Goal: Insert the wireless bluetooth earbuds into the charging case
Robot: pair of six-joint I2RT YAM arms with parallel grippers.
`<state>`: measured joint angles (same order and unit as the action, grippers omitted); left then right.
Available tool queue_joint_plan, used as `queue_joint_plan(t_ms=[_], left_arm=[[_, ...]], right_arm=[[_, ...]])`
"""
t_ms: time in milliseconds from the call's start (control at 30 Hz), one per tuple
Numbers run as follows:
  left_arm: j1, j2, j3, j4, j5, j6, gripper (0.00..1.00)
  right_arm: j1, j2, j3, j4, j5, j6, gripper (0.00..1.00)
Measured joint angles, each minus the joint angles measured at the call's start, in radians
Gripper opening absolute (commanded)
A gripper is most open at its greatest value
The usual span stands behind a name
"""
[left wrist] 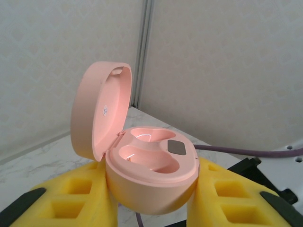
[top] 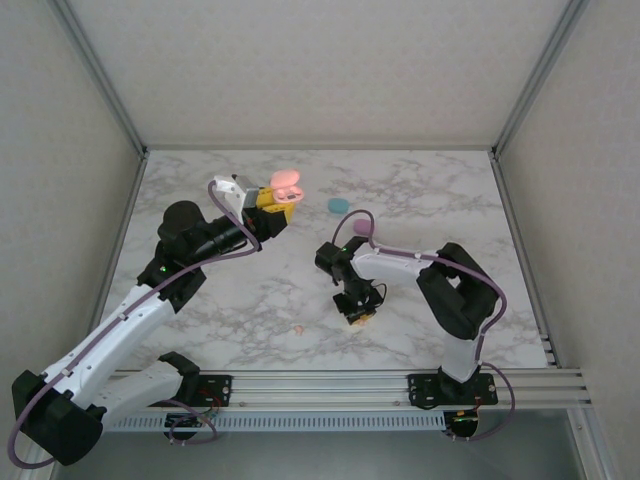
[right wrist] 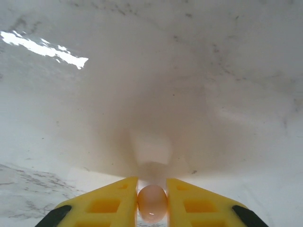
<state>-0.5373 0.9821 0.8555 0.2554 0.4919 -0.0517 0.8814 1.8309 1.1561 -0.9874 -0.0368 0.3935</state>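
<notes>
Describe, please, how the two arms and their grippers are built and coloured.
Both arms have white links joined by black joints, with a purple cable looped along each and a small green light. The left gripper and right gripper carry yellow fingers moulded with square pockets and with black parts toward their bases.

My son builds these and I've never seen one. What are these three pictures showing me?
Two robot arms stand on a marble table. One picture looks down from above; the other two come from cameras on each wrist. The left gripper, with yellow fingers, holds an open pink charging case, its wells empty. The right gripper pinches a small orange-pink earbud just above the table. On the table lie a closed teal case, a purple case and another tiny orange-pink earbud.
</notes>
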Motion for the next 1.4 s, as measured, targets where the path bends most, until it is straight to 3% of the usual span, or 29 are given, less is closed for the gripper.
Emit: queue_joint_plan(t_ms=[133, 267, 500, 700, 867, 1167, 1400], left_arm=[[0.0, 0.002, 0.0, 0.0, 0.0, 0.001, 0.21], [0.0, 0.005, 0.0, -0.007, -0.001, 0.01, 0.21], [0.001, 0.016, 0.0, -0.018, -0.005, 0.03, 0.21], [0.011, 0.019, 0.0, -0.023, -0.004, 0.042, 0.21], [0.016, 0.024, 0.0, -0.032, -0.003, 0.061, 0.21], [0.018, 0.029, 0.0, -0.081, 0.0, 0.12, 0.21], [0.018, 0.033, -0.018, -0.081, 0.041, 0.181, 0.21]], right_arm=[[-0.014, -0.081, -0.001, 0.012, -0.02, 0.02, 0.21], [-0.093, -0.238, -0.014, 0.085, -0.126, 0.046, 0.21], [-0.297, -0.46, -0.064, 0.328, -0.514, 0.143, 0.22], [-0.343, -0.468, -0.087, 0.532, -0.812, 0.249, 0.23], [-0.347, -0.465, -0.087, 0.692, -0.958, 0.347, 0.23], [-0.348, -0.445, -0.08, 0.872, -1.065, 0.493, 0.23], [-0.351, -0.441, 0.098, 0.718, -1.007, 0.402, 0.23]])
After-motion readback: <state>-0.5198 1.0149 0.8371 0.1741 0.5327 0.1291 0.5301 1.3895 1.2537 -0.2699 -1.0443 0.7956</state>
